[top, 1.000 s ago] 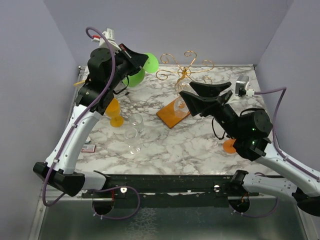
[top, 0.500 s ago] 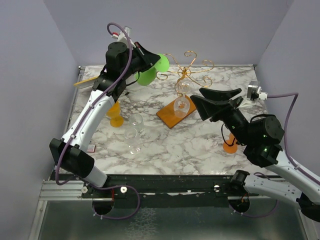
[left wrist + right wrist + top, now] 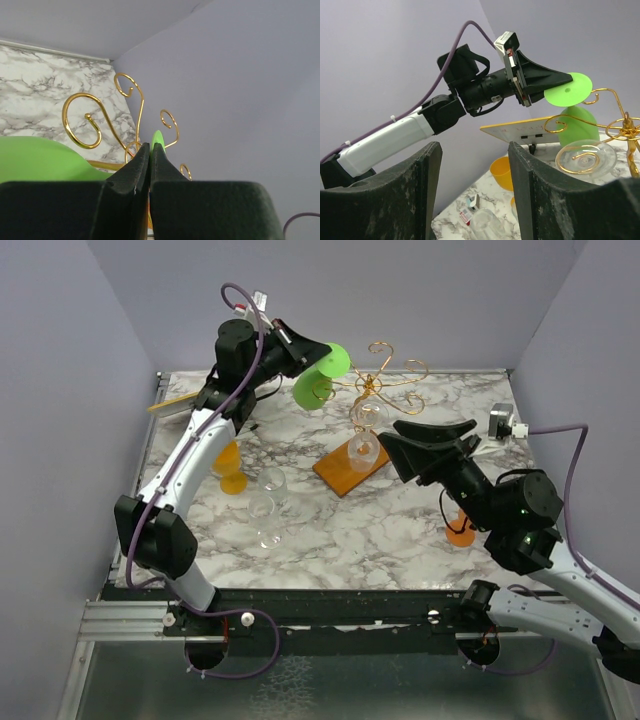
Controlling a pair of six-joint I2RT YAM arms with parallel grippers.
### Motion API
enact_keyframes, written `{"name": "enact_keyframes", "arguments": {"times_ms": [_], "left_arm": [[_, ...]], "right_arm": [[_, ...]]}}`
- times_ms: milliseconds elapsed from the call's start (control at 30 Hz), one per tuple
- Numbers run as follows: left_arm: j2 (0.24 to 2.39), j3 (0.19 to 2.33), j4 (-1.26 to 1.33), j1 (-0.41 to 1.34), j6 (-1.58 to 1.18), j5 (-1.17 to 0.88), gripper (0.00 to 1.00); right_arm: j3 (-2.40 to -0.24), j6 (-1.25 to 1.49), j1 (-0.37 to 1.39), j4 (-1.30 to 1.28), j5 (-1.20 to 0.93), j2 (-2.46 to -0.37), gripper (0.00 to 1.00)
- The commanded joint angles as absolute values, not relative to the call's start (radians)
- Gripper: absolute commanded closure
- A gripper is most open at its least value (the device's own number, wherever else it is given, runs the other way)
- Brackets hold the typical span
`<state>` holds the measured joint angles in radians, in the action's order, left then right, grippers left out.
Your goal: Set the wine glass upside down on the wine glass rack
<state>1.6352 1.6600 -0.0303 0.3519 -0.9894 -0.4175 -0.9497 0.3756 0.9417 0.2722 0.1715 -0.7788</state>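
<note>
Swung toward three o'clock, our left gripper (image 3: 322, 352) pinches the wine glass (image 3: 311, 390); it could snag the curled rack (image 3: 375, 382). Right gripper (image 3: 390, 432) gapes empty.

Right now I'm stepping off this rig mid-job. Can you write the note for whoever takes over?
Left gripper: shut on the foot of the green wine glass, which is held upside down in the air beside the curled arms of the wine glass rack.
Right gripper: open and empty, hovering on the rack's right side.
Done: the glass is lifted, inverted and brought to the rack. A clear glass seems to hang there already.
Left: seat the stem in a free curl, release, back away.
</note>
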Motion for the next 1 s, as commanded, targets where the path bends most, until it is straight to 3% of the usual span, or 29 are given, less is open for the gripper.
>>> {"name": "enact_keyframes", "arguments": {"times_ms": [0,967], "left_arm": [[1.664,1.694,0.041,0.353,-1.031,-0.488,1.00],[1.893,1.886,0.131,0.351,-1.153,-0.464,1.00]], "right_arm": [[-0.929,0.406,0.948,0.317,0.169,-0.756,0.40],[-0.912,0.437,0.948,0.301,0.176,-0.740,0.42]]}}
